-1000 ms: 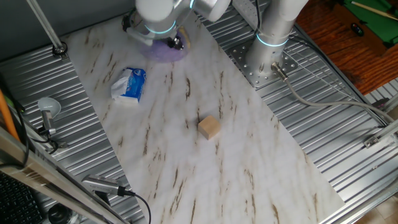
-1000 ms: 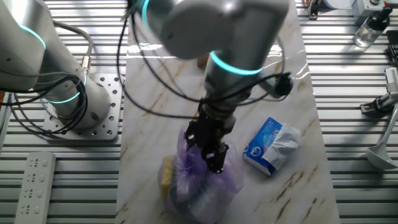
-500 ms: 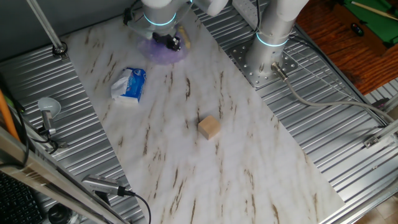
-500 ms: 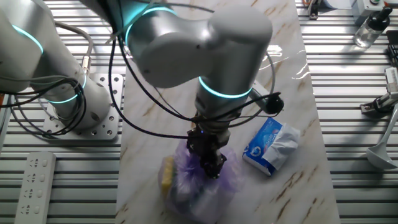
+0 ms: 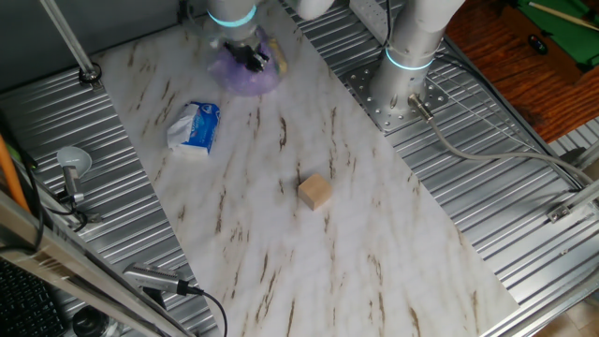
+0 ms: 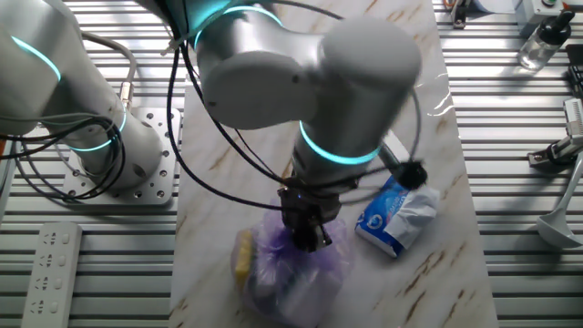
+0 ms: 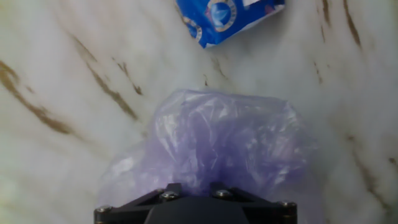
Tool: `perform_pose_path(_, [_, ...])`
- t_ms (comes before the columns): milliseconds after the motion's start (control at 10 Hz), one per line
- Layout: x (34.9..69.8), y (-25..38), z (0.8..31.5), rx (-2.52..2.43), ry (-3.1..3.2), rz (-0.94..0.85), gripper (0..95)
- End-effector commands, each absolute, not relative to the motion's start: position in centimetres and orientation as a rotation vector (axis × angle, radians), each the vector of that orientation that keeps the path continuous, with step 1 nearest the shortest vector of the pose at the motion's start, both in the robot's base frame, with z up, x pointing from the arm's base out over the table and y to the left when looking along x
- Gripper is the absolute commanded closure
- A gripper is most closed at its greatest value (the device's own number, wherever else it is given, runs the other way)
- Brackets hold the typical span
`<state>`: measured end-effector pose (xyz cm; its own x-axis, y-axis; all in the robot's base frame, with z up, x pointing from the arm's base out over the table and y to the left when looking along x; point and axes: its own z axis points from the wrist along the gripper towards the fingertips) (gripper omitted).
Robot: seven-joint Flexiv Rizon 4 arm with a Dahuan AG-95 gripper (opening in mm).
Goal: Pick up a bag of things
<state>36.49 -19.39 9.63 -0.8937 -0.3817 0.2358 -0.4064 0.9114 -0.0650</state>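
Observation:
The bag of things [image 6: 291, 269] is a wrinkly lilac plastic bag lying at the table's end, with a yellow item [image 6: 243, 257] showing at its side. It also shows in both fixed views [image 5: 245, 73] and fills the lower hand view [image 7: 217, 146]. My gripper [image 6: 308, 239] points straight down into the top of the bag. Its fingers are buried in the bunched plastic, which gathers between the jaws. The bag still rests on the table. In both fixed views the gripper [image 5: 251, 58] sits on the bag's top.
A blue-and-white packet [image 6: 396, 214] lies just beside the bag, also seen in both fixed views [image 5: 195, 126] and in the hand view [image 7: 227, 15]. A small tan wooden cube [image 5: 315, 192] stands mid-table. The arm's base [image 5: 398, 89] is bolted on the ribbed metal beside the marble top.
My gripper has come down onto the top of the bag and pressed into the plastic. The bag, packet and cube have stayed in place.

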Motion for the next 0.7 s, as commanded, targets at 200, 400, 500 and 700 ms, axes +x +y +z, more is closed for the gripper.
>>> perform_pose_path(200, [36.9,-18.2,12.1,0.521,-2.879,-0.025,95.0])
perform_pose_path(400, [36.9,-17.8,12.9,0.488,-2.879,-0.103,95.0])
perform_pose_path(500, [37.0,-17.5,13.5,0.465,-2.884,-0.158,95.0])
perform_pose_path(700, [37.7,-17.4,14.7,0.458,-2.876,-0.187,95.0])
